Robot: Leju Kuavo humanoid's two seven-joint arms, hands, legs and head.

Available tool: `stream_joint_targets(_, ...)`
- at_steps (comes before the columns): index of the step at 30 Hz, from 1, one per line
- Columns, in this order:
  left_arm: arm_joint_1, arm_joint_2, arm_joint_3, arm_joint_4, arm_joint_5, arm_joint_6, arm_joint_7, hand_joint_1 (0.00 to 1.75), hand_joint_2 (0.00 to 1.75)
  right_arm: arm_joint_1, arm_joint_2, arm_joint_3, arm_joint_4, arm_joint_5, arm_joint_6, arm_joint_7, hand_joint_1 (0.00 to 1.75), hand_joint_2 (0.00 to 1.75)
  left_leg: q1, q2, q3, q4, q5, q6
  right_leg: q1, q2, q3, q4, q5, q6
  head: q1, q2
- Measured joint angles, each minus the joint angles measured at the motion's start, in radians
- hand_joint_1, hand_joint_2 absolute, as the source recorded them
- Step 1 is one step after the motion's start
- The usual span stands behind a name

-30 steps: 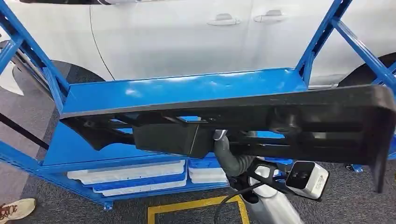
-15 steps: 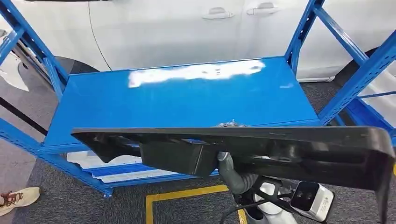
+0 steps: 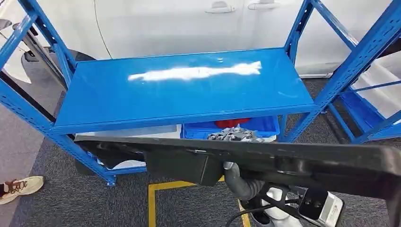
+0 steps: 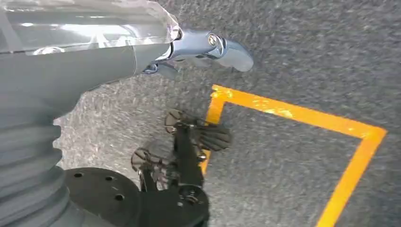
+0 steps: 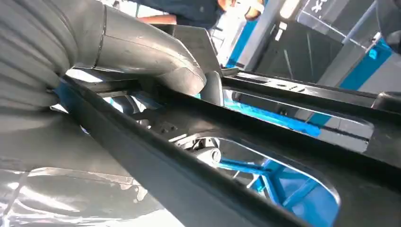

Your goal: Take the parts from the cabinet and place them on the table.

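Right hand is clamped on the long black part, carried level and clear of the blue cabinet, presumably for transfer to the table. Left hand hangs over the floor, fingers apart, holding nothing. The part's right end is cut off.

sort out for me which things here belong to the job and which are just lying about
Job:
- long black part, held by the right hand
- blue rack it appears to have come off
- left hand, hanging free over the floor

Lying about:
- white car behind the rack
- blue bin on the lower shelf
- yellow floor marking
- person's shoe
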Motion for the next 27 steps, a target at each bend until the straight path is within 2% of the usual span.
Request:
stream_joint_targets(1, 0.002, 0.001, 0.000, 0.000, -0.002, 0.000, 0.000, 0.00, 1.75, 0.013, -0.001, -0.014, -0.008, 0.002, 0.029, 0.000, 1.75, 1.75, -0.003, -0.003, -0.009, 0.009, 0.004, -0.006, 0.012, 0.002, 0.036, -0.066, -0.028, -0.008, 0.000, 0.000)
stream_joint_targets(2, 0.004, 0.001, 0.000, 0.000, -0.007, -0.001, 0.000, 0.00, 1.75, 0.029, -0.001, -0.031, -0.016, 0.006, 0.060, 0.000, 1.75, 1.75, -0.002, -0.002, -0.007, 0.003, 0.013, -0.015, 0.014, 0.005, 0.026, -0.055, -0.023, -0.023, 0.000, 0.000)
stream_joint_targets(4, 0.007, 0.002, 0.000, 0.000, -0.011, -0.005, 0.000, 0.00, 1.75, 0.045, 0.002, -0.058, -0.024, 0.021, 0.099, 0.000, 1.75, 1.75, 0.000, -0.003, -0.010, -0.003, 0.033, -0.030, 0.019, 0.004, 0.016, -0.053, -0.010, -0.040, 0.000, 0.000)
stream_joint_targets(5, 0.010, 0.004, 0.000, 0.000, -0.016, -0.007, 0.000, 0.00, 1.75, 0.047, 0.002, -0.065, -0.026, 0.025, 0.108, 0.000, 1.75, 1.75, 0.002, -0.004, -0.012, -0.006, 0.044, -0.036, 0.016, 0.002, 0.004, -0.060, 0.005, -0.052, 0.000, 0.000)
stream_joint_targets(6, 0.009, 0.005, 0.000, 0.000, -0.019, -0.009, 0.001, 0.00, 1.75, 0.047, 0.006, -0.070, -0.026, 0.030, 0.111, 0.000, 1.75, 1.75, 0.006, -0.005, -0.025, 0.013, 0.002, -0.039, 0.014, -0.002, -0.006, -0.060, 0.018, -0.060, -0.001, 0.000)
stream_joint_targets(7, 0.010, 0.005, -0.002, 0.000, -0.025, -0.012, 0.004, 0.00, 1.75, 0.046, 0.011, -0.074, -0.026, 0.031, 0.111, 0.000, 1.75, 1.75, 0.006, -0.005, -0.043, 0.065, -0.069, -0.041, 0.014, -0.001, -0.022, -0.060, 0.031, -0.067, 0.000, 0.000)
stream_joint_targets(9, 0.009, 0.006, -0.002, 0.000, -0.027, -0.010, 0.007, 0.00, 1.75, 0.030, 0.013, -0.079, -0.021, 0.019, 0.100, 0.000, 1.75, 1.75, 0.007, -0.005, -0.079, 0.216, -0.189, -0.047, 0.020, -0.002, -0.056, -0.059, 0.057, -0.073, -0.001, 0.000)
stream_joint_targets(10, 0.007, 0.007, -0.002, 0.000, -0.027, -0.009, 0.010, 0.00, 1.75, 0.009, 0.013, -0.079, -0.009, 0.003, 0.091, 0.000, 1.75, 1.75, 0.007, -0.005, -0.085, 0.280, -0.208, -0.047, 0.024, -0.001, -0.076, -0.057, 0.071, -0.075, 0.000, 0.000)
stream_joint_targets(11, 0.005, 0.008, -0.002, 0.000, -0.027, -0.007, 0.013, 0.00, 1.75, -0.010, 0.013, -0.078, 0.001, -0.010, 0.076, 0.001, 1.75, 1.75, 0.006, -0.005, -0.078, 0.309, -0.192, -0.046, 0.027, -0.001, -0.094, -0.055, 0.084, -0.075, -0.001, 0.000)
stream_joint_targets(12, 0.002, 0.009, -0.002, 0.000, -0.024, -0.006, 0.017, 0.00, 1.75, -0.026, 0.013, -0.075, 0.010, -0.021, 0.062, 0.000, 1.75, 1.75, 0.005, -0.005, -0.054, 0.303, -0.159, -0.042, 0.030, 0.000, -0.111, -0.052, 0.095, -0.074, -0.001, 0.000)
stream_joint_targets(13, 0.000, 0.010, -0.001, 0.000, -0.021, -0.003, 0.019, 0.00, 1.75, -0.040, 0.013, -0.069, 0.017, -0.027, 0.046, 0.000, 1.75, 1.75, 0.003, -0.005, -0.013, 0.263, -0.120, -0.037, 0.032, -0.001, -0.127, -0.049, 0.106, -0.073, -0.001, 0.000)
stream_joint_targets(14, -0.001, 0.010, -0.001, 0.000, -0.020, 0.000, 0.019, 0.00, 1.75, -0.052, 0.016, -0.061, 0.023, -0.028, 0.034, 0.001, 1.75, 1.75, -0.001, -0.006, 0.052, 0.185, -0.093, -0.026, 0.034, -0.001, -0.142, -0.046, 0.115, -0.072, -0.001, 0.000)
stream_joint_targets(15, -0.003, 0.012, 0.000, 0.000, -0.018, 0.002, 0.018, 0.00, 1.75, -0.061, 0.018, -0.051, 0.025, -0.028, 0.024, 0.000, 1.75, 1.75, -0.007, -0.006, 0.128, 0.090, -0.108, -0.012, 0.035, -0.002, -0.150, -0.044, 0.126, -0.070, -0.001, 0.000)
stream_joint_targets(16, -0.005, 0.017, 0.001, 0.000, -0.018, 0.003, 0.016, 0.00, 1.75, -0.068, 0.019, -0.037, 0.025, -0.028, 0.011, 0.001, 1.75, 1.75, -0.014, -0.004, 0.191, -0.010, -0.153, 0.000, 0.040, -0.003, -0.154, -0.042, 0.134, -0.064, -0.001, 0.000)
stream_joint_targets(17, -0.006, 0.016, 0.001, 0.000, -0.018, 0.002, 0.014, 0.00, 1.75, -0.073, 0.019, -0.028, 0.026, -0.027, 0.003, 0.000, 1.75, 1.75, -0.013, -0.003, 0.198, -0.031, -0.159, -0.008, 0.035, -0.008, -0.153, -0.045, 0.143, -0.058, -0.001, 0.000)
stream_joint_targets(19, -0.004, 0.016, 0.001, 0.000, -0.019, 0.002, 0.012, 0.00, 1.75, -0.082, 0.019, -0.011, 0.027, -0.027, -0.011, 0.000, 1.75, 1.75, -0.023, -0.004, 0.186, -0.033, -0.141, 0.003, 0.027, -0.012, -0.153, -0.055, 0.165, -0.046, -0.001, 0.000)
stream_joint_targets(20, -0.003, 0.016, 0.001, 0.000, -0.019, 0.002, 0.012, 0.00, 1.75, -0.083, 0.019, -0.006, 0.028, -0.027, -0.015, 0.000, 1.75, 1.75, -0.017, -0.004, 0.181, -0.046, -0.121, 0.009, 0.032, -0.011, -0.155, -0.062, 0.175, -0.038, 0.000, 0.000)
stream_joint_targets(21, -0.004, 0.013, 0.001, 0.000, -0.021, 0.003, 0.012, 0.00, 1.75, -0.081, 0.017, -0.002, 0.031, -0.026, -0.019, 0.000, 1.75, 1.75, -0.012, 0.002, 0.170, -0.052, -0.104, 0.011, 0.027, -0.006, -0.165, -0.050, 0.148, -0.033, -0.001, 0.000)
stream_joint_targets(22, -0.003, 0.012, 0.001, 0.000, -0.022, 0.005, 0.012, 0.00, 1.75, -0.081, 0.016, 0.001, 0.032, -0.025, -0.023, 0.000, 1.75, 1.75, -0.012, 0.004, 0.155, -0.052, -0.092, 0.021, 0.026, -0.004, -0.181, -0.012, 0.084, -0.029, 0.000, 0.000)
stream_joint_targets(23, -0.002, 0.011, 0.001, 0.000, -0.023, 0.006, 0.012, 0.00, 1.75, -0.080, 0.014, 0.003, 0.033, -0.024, -0.024, 0.000, 1.75, 1.75, -0.012, 0.004, 0.140, -0.052, -0.080, 0.023, 0.023, -0.004, -0.199, 0.051, 0.018, -0.024, 0.000, 0.000)
stream_joint_targets(24, 0.000, 0.010, 0.001, 0.000, -0.026, 0.006, 0.010, 0.00, 1.75, -0.079, 0.013, 0.005, 0.034, -0.023, -0.023, 0.000, 1.75, 1.75, -0.012, 0.004, 0.125, -0.051, -0.068, 0.023, 0.021, -0.004, -0.216, 0.126, -0.035, -0.020, 0.000, 0.000)
stream_joint_targets(25, 0.001, 0.007, 0.001, 0.000, -0.027, 0.006, 0.006, 0.00, 1.75, -0.075, 0.011, 0.005, 0.035, -0.022, -0.020, 0.000, 1.75, 1.75, -0.012, 0.005, 0.109, -0.049, -0.055, 0.022, 0.020, -0.004, -0.230, 0.197, -0.063, -0.016, 0.000, 0.000)
stream_joint_targets(26, 0.001, 0.006, 0.001, 0.000, -0.027, 0.011, 0.003, 0.00, 1.75, -0.069, 0.010, 0.005, 0.034, -0.020, -0.017, 0.000, 1.75, 1.75, -0.011, 0.005, 0.090, -0.047, -0.042, 0.021, 0.017, -0.004, -0.232, 0.247, -0.055, -0.011, 0.000, 0.000)
stream_joint_targets(27, 0.002, 0.004, 0.002, 0.000, -0.026, 0.013, 0.000, 0.00, 1.75, -0.064, 0.009, 0.005, 0.035, -0.018, -0.014, 0.000, 1.75, 1.75, -0.010, 0.005, 0.068, -0.042, -0.029, 0.017, 0.013, -0.004, -0.212, 0.253, -0.013, -0.007, 0.000, 0.000)
